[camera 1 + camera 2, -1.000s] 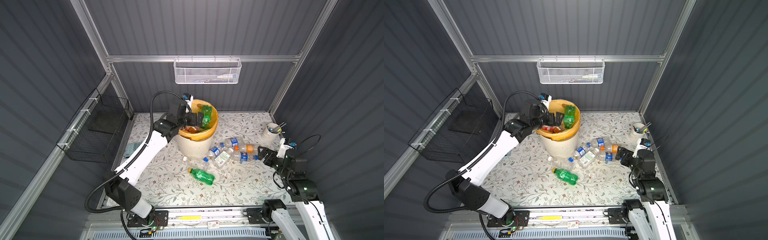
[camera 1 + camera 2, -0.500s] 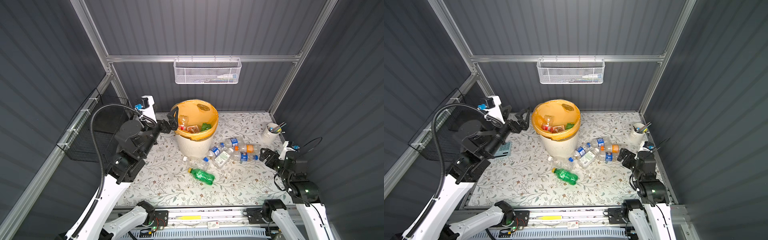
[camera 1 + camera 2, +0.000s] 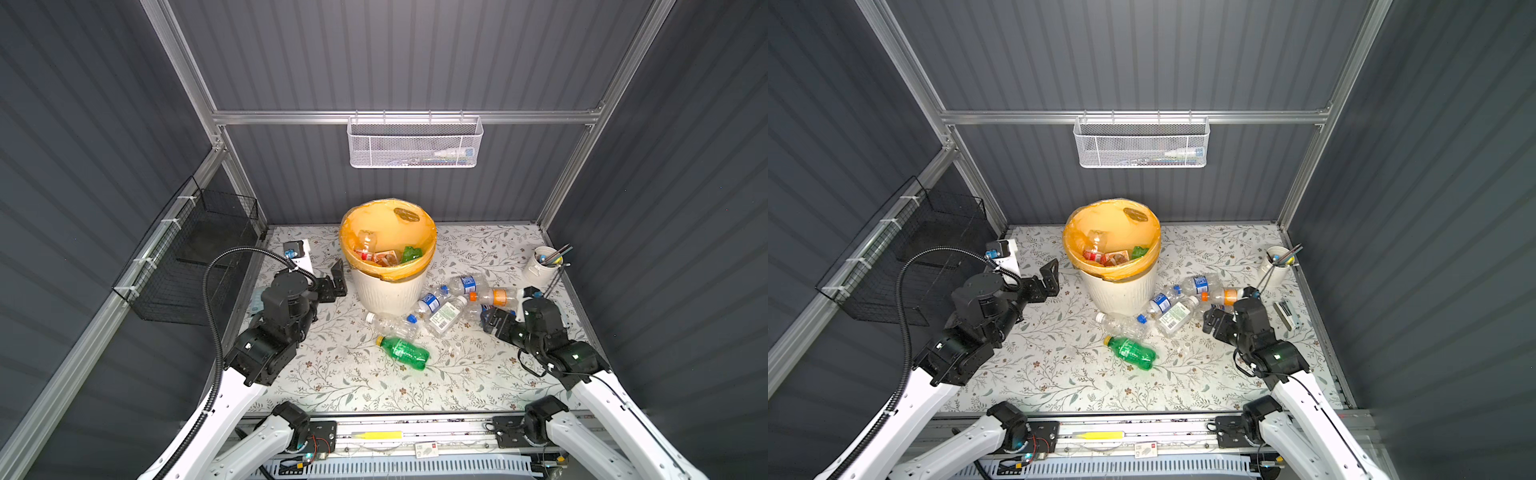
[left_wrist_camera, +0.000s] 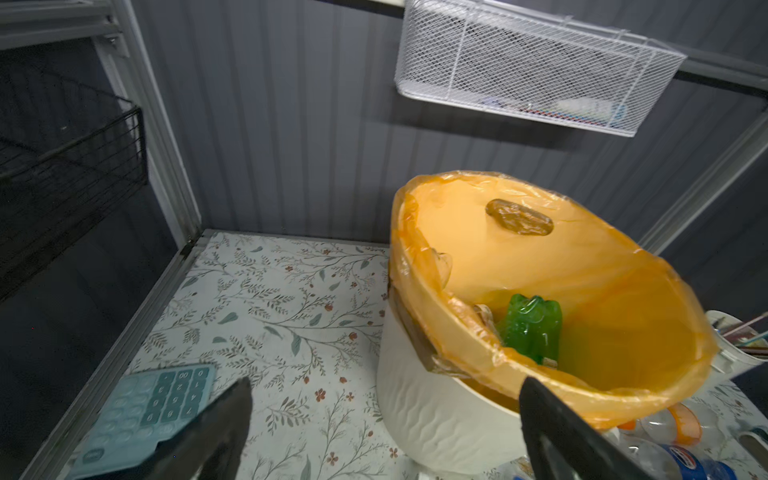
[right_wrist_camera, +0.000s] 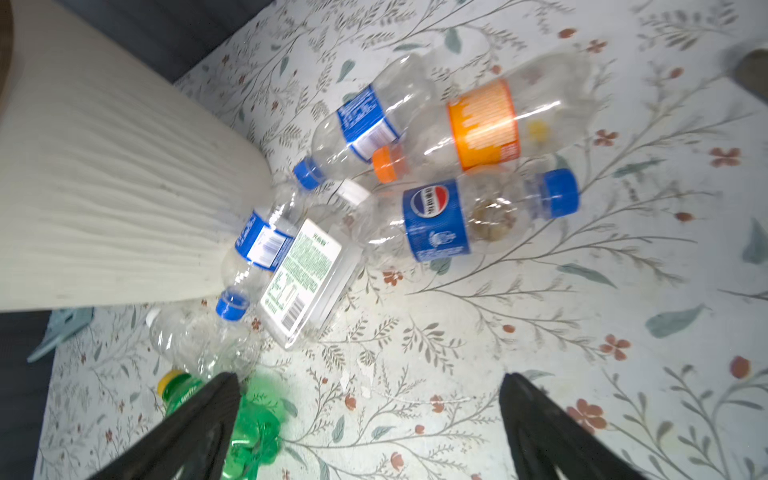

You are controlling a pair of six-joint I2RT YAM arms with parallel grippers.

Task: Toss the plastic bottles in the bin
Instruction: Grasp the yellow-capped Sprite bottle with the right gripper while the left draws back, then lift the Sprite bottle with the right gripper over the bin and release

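While left pincer (image 3: 334,280) hangs released beside round cream ribbed plastic bin (image 3: 386,295) near back edge of desk (image 3: 478,374), right pincer (image 5: 369,380) hovers released, empty | small clear plastic bottles (image 3: 446,309) lie between bin and right edge

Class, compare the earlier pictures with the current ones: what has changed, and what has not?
The left gripper drew back from over the bin to its left side, jaws open; the green bottle it dropped lies inside. The right gripper edged toward the loose bottles, which stayed put.
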